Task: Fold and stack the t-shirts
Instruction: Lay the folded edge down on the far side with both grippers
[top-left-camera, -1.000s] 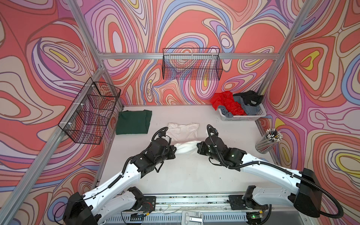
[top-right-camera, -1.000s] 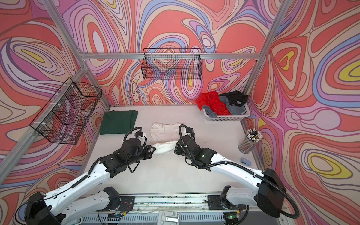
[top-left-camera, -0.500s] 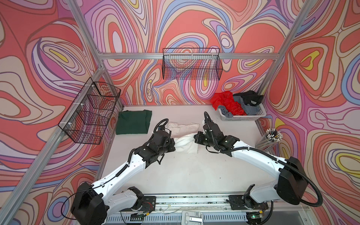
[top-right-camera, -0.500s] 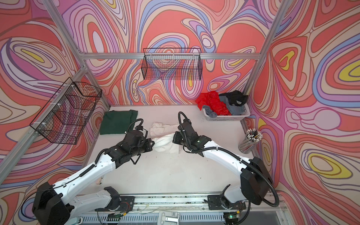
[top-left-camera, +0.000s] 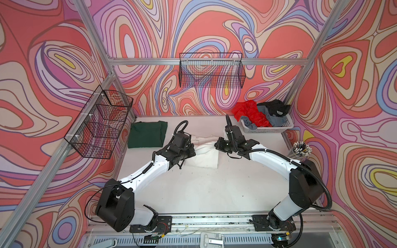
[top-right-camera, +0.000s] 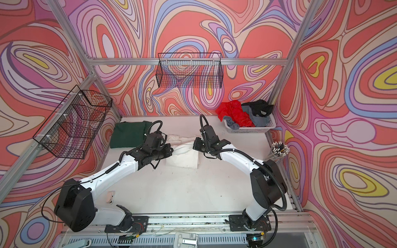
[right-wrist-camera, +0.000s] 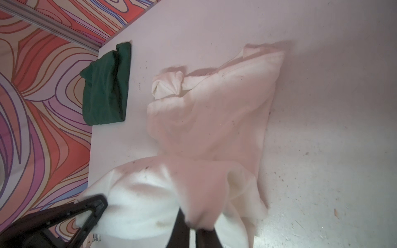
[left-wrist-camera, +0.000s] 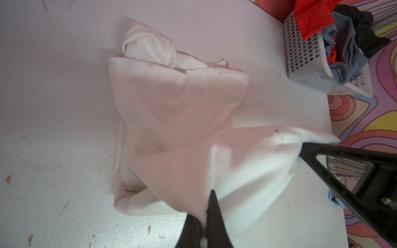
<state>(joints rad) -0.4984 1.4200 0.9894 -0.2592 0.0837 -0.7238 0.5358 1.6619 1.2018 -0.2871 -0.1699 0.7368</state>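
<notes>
A white t-shirt [top-left-camera: 204,158] [top-right-camera: 184,160] lies mid-table, its near edge lifted and doubled back over the rest. My left gripper [top-left-camera: 194,148] [left-wrist-camera: 204,206] is shut on one lifted corner. My right gripper [top-left-camera: 216,145] [right-wrist-camera: 191,221] is shut on the other corner. The cloth [left-wrist-camera: 176,103] [right-wrist-camera: 214,111] sags between them. A folded dark green t-shirt [top-left-camera: 147,137] [right-wrist-camera: 105,92] lies flat at the back left. Red [top-left-camera: 249,113], grey [top-left-camera: 276,121] and black [top-left-camera: 275,107] t-shirts are heaped in the white basket [top-left-camera: 277,129] at the back right.
Black wire baskets hang on the left wall [top-left-camera: 101,124] and back wall [top-left-camera: 211,70]. A clear cup of pens [top-left-camera: 300,149] stands at the table's right edge. The arm bases sit on a rail [top-left-camera: 210,221] along the front.
Both grippers have moved away from the front edge toward the back of the table, carrying the white t-shirt's near edge up over the rest of it. Both stayed shut.
</notes>
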